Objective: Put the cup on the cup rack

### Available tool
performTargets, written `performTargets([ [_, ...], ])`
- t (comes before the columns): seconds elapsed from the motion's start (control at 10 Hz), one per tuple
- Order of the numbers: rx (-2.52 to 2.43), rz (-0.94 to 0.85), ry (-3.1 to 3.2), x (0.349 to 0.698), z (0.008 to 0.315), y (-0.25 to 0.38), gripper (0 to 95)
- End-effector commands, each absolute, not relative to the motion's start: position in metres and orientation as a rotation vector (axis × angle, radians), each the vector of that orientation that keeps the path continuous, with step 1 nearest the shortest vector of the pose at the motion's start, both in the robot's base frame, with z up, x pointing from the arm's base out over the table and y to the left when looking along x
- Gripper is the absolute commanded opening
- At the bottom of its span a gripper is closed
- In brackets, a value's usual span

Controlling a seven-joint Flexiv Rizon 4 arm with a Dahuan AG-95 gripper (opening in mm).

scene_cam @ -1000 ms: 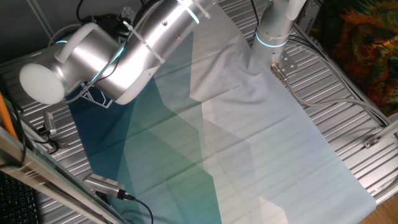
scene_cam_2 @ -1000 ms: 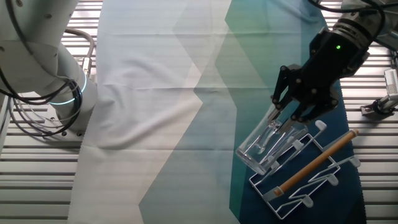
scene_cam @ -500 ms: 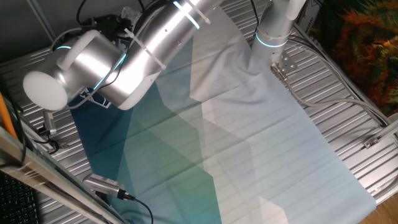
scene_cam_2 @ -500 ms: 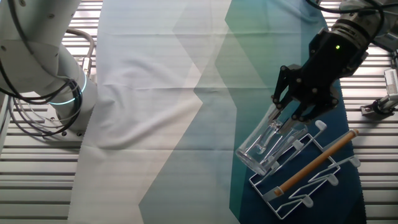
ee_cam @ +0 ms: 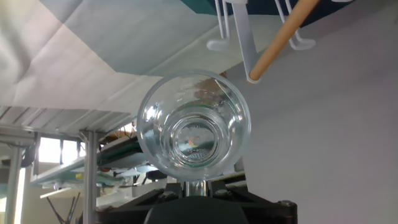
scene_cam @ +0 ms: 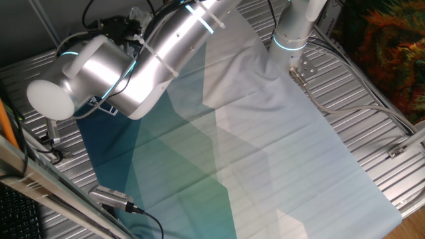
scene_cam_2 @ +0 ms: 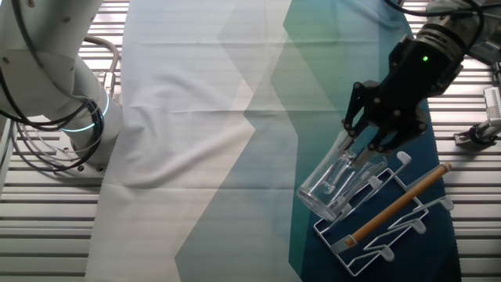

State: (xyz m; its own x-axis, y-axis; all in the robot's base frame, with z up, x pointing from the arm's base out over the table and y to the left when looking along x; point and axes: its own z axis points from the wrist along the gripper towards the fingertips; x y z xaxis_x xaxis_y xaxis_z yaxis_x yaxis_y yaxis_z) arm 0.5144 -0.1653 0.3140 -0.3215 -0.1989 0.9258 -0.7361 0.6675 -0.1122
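Note:
The clear glass cup [scene_cam_2: 335, 186] hangs tilted, its lower end over the left end of the white wire cup rack [scene_cam_2: 399, 227], which lies on the dark blue part of the cloth. A light wooden rod [scene_cam_2: 399, 205] runs along the rack's top. My black gripper [scene_cam_2: 362, 147] is shut on the cup's upper end. In the hand view the cup [ee_cam: 194, 127] fills the middle, a thin glass part held between the jaws of the gripper [ee_cam: 196, 186]. The rack's pegs [ee_cam: 241, 37] and rod [ee_cam: 281, 36] show beyond it. In one fixed view my arm [scene_cam: 133, 60] hides parts of cup, rack and gripper.
A blue, green and white cloth [scene_cam_2: 235, 141] covers the slatted metal table [scene_cam_2: 47, 219]. The arm's base [scene_cam_2: 74, 110] with its cables stands at the left edge. A metal clamp [scene_cam_2: 479, 133] sits at the right edge, close to the rack.
The arm's elbow has shifted slightly down and to the right in one fixed view. Gripper and cup stay almost where they were over the rack.

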Motion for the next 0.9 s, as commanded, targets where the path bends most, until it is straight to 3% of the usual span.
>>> performTargets([
  [0.1, 0.736, 0.649, -1.84, 0.5092, 0.3116, -0.1688, 0.0],
  [0.5, 0.704, 0.618, -1.908, 0.507, 0.3117, -0.1685, 0.0],
  [0.9, 0.616, 0.469, -2.199, 0.4996, 0.3106, -0.1665, 0.0],
])
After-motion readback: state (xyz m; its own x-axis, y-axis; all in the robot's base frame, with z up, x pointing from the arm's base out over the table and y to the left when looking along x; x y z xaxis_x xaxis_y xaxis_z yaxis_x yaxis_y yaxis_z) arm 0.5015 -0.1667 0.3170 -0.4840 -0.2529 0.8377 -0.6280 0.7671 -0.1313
